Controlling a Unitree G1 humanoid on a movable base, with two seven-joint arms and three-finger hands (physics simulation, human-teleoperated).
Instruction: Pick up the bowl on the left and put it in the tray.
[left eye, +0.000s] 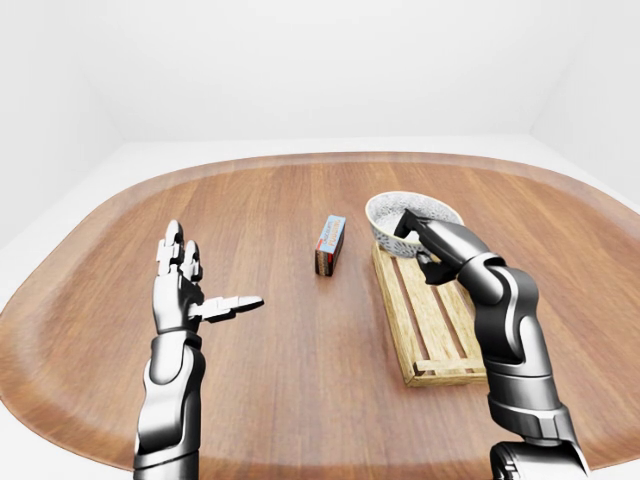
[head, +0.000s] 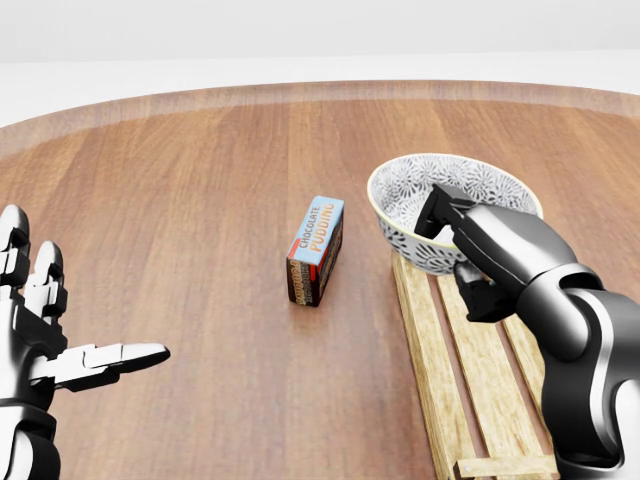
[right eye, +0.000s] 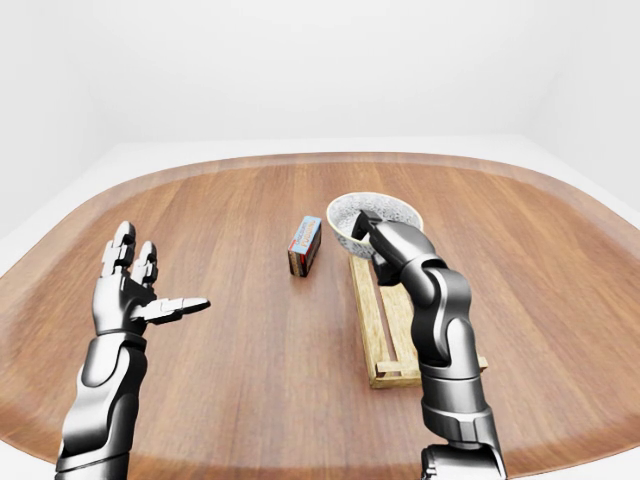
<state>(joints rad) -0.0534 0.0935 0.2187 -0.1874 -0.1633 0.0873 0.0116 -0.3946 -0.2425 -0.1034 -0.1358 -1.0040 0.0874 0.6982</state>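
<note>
A white bowl (head: 412, 190) with a grey flower pattern hangs over the top end of the wooden slatted tray (head: 425, 350), at the right of the head view. My right hand (head: 447, 225) is shut on the bowl's near rim, with fingers inside and the thumb under it. The bowl hides the tray's top end, and I cannot tell if it touches the tray. My left hand (head: 75, 310) stands open at the lower left, fingers spread, holding nothing and far from the bowl.
A blue and brown chocolate pudding box (head: 316, 250) stands on the wooden table (left eye: 250, 200), just left of the tray. The table's rounded edge (left eye: 330, 157) curves across the top of the left-eye view.
</note>
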